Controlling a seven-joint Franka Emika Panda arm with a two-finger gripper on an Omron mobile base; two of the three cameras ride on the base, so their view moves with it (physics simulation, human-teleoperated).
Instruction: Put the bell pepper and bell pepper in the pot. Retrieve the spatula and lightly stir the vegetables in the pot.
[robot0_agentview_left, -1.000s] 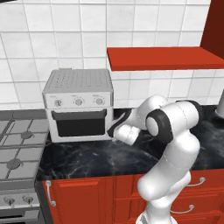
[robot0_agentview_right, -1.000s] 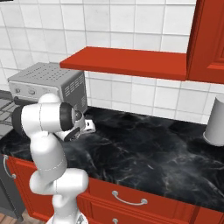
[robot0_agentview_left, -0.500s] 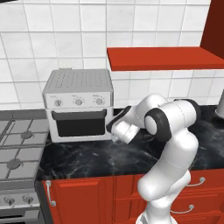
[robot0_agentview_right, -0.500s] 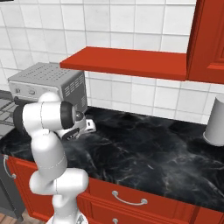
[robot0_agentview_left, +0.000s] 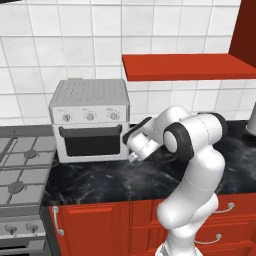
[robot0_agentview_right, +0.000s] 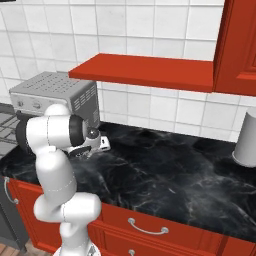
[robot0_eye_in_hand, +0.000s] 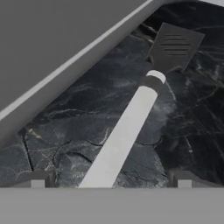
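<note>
Hand view: gripper (robot0_eye_in_hand: 109, 179) wide open astride spatula (robot0_eye_in_hand: 144, 105) handle.

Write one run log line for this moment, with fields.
phase: reach spatula | hand: open, astride handle, low over counter | spatula: flat on counter beside oven, not gripped

No legible text anywhere. Toaster oven (robot0_agentview_left: 90, 122) knob panel perhaps carries markings, too small to read. No brands.
</note>
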